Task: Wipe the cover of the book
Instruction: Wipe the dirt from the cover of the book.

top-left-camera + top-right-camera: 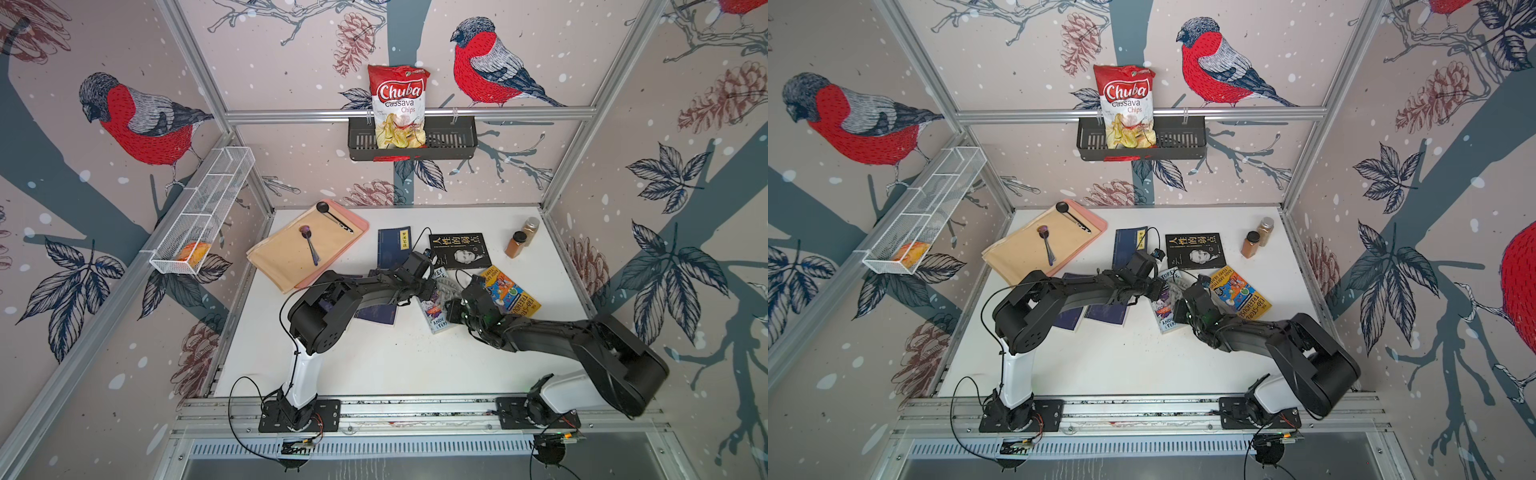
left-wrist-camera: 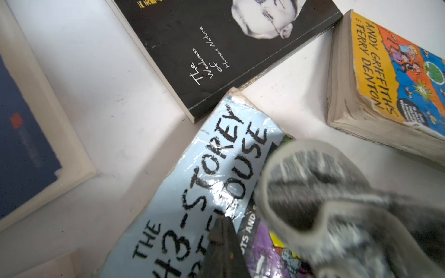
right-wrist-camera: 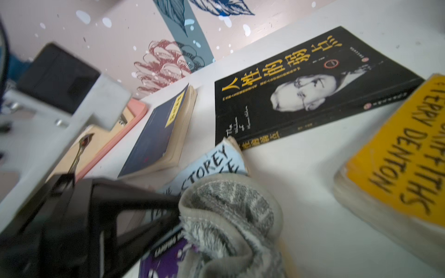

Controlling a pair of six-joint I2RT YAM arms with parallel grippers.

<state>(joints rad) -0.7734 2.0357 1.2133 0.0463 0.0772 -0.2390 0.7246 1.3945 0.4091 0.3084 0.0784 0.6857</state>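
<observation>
Cloth (image 3: 228,216), pinched in the right claw (image 1: 453,301), lies on the light-blue book (image 2: 216,168); left claw (image 2: 220,233) closed against its cover.

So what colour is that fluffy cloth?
The cloth is grey with darker stripes and a pale hem, clearest in the left wrist view.

The cloth (image 2: 313,192) lies on the middle book (image 2: 212,168); the portrait book (image 1: 459,250) behind it; the thick paperback (image 1: 509,291) to its right; two jars (image 1: 515,244) behind that; the tray (image 1: 362,226) back left.
</observation>
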